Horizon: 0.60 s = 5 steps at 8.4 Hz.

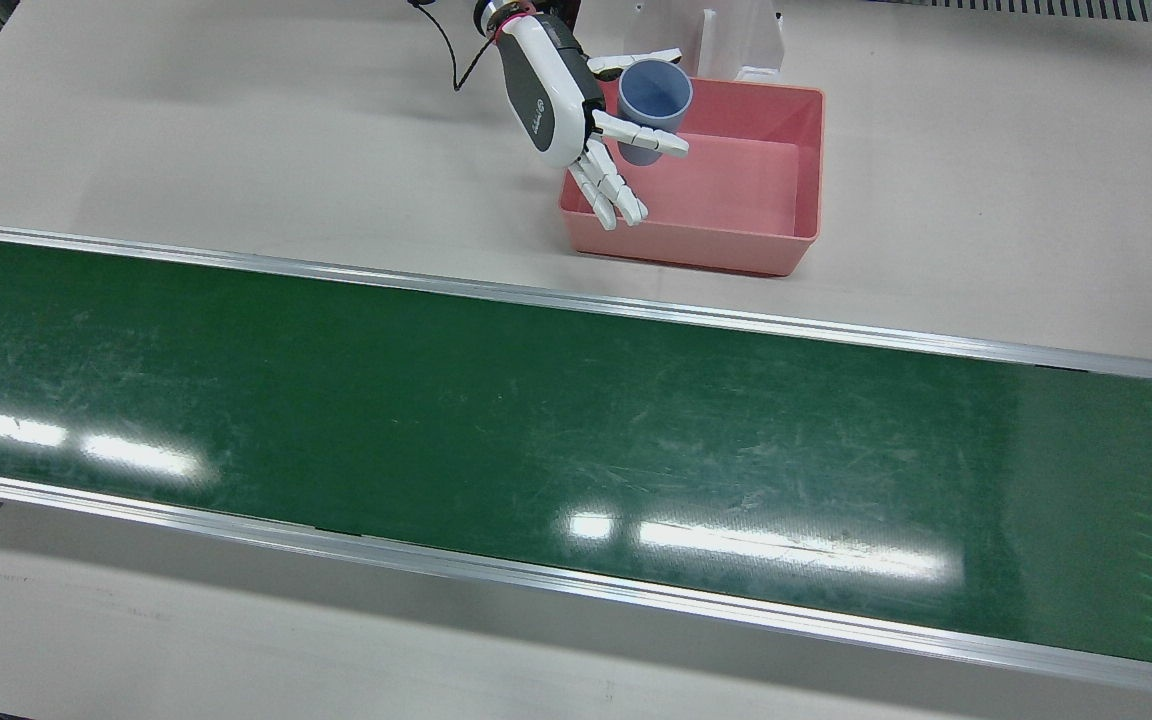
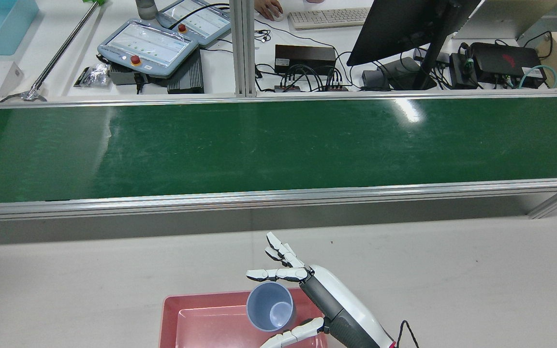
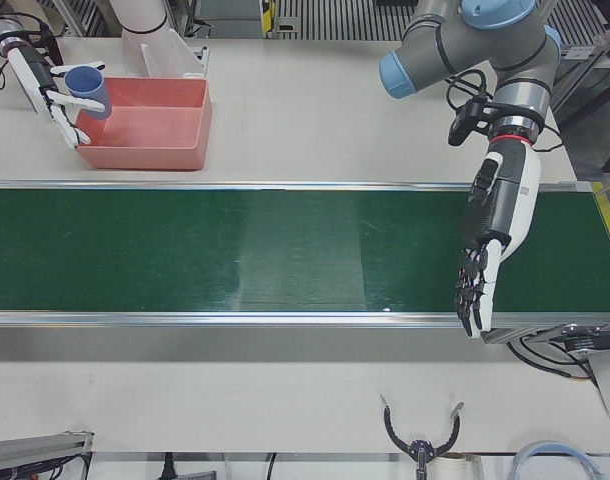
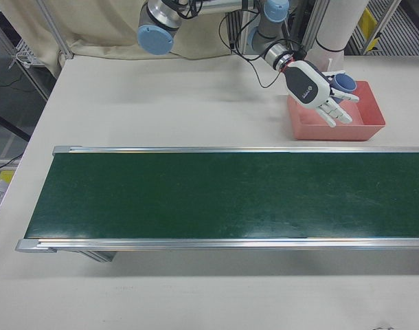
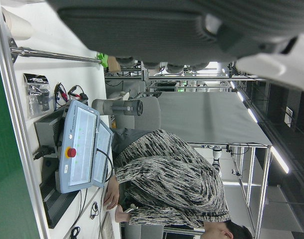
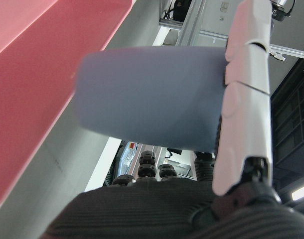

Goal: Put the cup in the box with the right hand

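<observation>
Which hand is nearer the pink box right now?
Right. The right hand holds the cup over the pink box; the left hand hangs over the green belt, far off.

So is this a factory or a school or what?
It looks most like a robot test lab. A long green conveyor belt runs across a white table, a robot arm holds a blue cup over a pink box, and a monitor and control tablets sit behind.

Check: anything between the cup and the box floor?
Nothing visible. The right hand holds the cup upright over the box's corner nearest that hand; the pink floor below looks bare.
</observation>
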{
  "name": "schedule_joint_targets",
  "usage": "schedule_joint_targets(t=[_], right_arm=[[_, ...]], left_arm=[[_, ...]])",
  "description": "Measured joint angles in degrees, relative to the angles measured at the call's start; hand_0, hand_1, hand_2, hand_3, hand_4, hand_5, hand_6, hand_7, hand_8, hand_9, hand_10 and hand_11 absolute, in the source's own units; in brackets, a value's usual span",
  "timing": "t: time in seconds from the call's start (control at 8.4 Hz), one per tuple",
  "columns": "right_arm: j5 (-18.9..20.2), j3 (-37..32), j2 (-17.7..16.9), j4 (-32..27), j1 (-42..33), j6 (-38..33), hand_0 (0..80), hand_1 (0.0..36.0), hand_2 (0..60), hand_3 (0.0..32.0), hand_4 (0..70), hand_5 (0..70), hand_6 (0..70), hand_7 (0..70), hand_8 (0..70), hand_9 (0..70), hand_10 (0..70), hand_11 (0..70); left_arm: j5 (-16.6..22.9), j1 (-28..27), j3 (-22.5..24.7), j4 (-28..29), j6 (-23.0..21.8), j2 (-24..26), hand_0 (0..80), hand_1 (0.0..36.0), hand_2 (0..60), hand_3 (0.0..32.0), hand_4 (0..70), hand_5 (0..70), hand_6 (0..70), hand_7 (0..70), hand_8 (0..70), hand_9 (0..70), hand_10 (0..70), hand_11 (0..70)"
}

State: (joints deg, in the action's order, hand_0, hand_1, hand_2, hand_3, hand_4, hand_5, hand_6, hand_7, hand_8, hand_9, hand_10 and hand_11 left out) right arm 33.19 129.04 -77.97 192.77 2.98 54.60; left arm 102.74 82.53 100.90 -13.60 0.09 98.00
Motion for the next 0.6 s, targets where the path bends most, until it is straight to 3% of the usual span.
schedule_joint_targets(t=[0.12, 0.24, 0.36, 0.6], right_arm=[[0.08, 0.11, -0.11, -0.04, -0.02, -0.61, 54.0, 11.1, 1.3, 0.0, 17.3, 5.3, 3.7, 11.3, 7.9, 14.0, 0.0, 0.1], [0.23, 0.56, -0.27, -0.04, -0.20, -1.64, 52.1, 12.7, 4.8, 0.0, 12.7, 5.2, 3.9, 12.3, 8.2, 14.6, 0.0, 0.0], [0.42, 1.98, -0.99, 0.00, -0.71, -2.75, 53.5, 9.9, 0.0, 0.0, 16.3, 5.3, 4.0, 12.5, 8.4, 15.0, 0.0, 0.0], [0.67, 8.30, -5.16, 0.38, -3.58, -4.84, 52.4, 13.7, 6.2, 0.0, 15.4, 5.5, 4.3, 13.7, 9.0, 16.1, 0.0, 1.1]], left_arm=[[0.00, 0.00, 0.00, -0.02, 0.00, 0.00, 0.0, 0.0, 0.0, 0.0, 0.0, 0.0, 0.0, 0.0, 0.0, 0.0, 0.0, 0.0], [0.00, 0.00, 0.00, -0.02, 0.00, 0.00, 0.0, 0.0, 0.0, 0.0, 0.0, 0.0, 0.0, 0.0, 0.0, 0.0, 0.0, 0.0], [0.00, 0.00, 0.00, -0.02, 0.00, 0.00, 0.0, 0.0, 0.0, 0.0, 0.0, 0.0, 0.0, 0.0, 0.0, 0.0, 0.0, 0.0], [0.00, 0.00, -0.03, 0.00, 0.00, 0.00, 0.0, 0.0, 0.0, 0.0, 0.0, 0.0, 0.0, 0.0, 0.0, 0.0, 0.0, 0.0]])
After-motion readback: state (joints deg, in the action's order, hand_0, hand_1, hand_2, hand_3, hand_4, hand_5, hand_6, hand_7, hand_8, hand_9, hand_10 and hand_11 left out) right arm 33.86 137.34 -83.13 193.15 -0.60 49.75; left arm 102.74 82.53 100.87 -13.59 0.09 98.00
